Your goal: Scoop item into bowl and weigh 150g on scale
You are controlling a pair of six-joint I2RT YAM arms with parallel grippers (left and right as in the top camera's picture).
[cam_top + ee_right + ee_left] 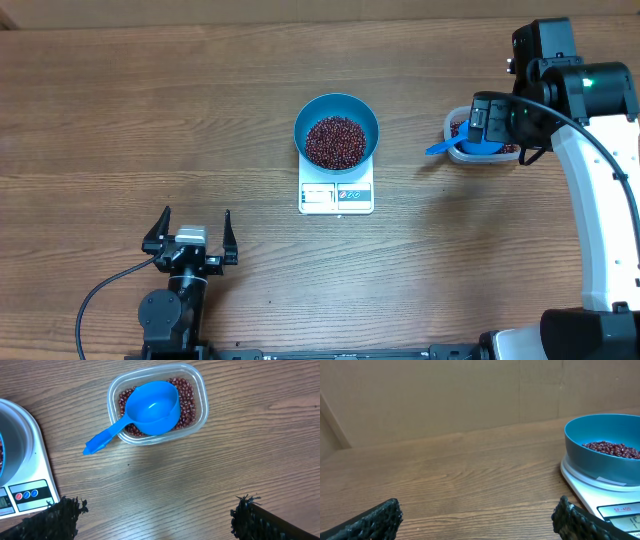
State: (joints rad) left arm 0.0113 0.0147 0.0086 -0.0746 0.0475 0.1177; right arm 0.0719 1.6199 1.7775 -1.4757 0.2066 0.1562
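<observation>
The blue bowl (pixel 310 112) stands on the white scale (pixel 336 197) at mid-table and holds a heap of red-brown beans (pixel 334 141). The left wrist view shows the bowl (pixel 590 455), its beans (pixel 612 449) and the scale (pixel 587 491) at the right edge. My left gripper (pixel 196 216) hovers near the front edge, left of the scale, open and empty (pixel 479 512). My right gripper (pixel 487 122) hovers above a clear tub, open and empty (pixel 155 510). The scale's corner (pixel 30 460) shows at the left of the right wrist view.
The clear plastic tub (pixel 201 407) at the right holds more beans (pixel 187 407) and a small blue scoop (pixel 152 406), whose handle (pixel 440 148) sticks out toward the scale. The right arm's white links run along the table's right side.
</observation>
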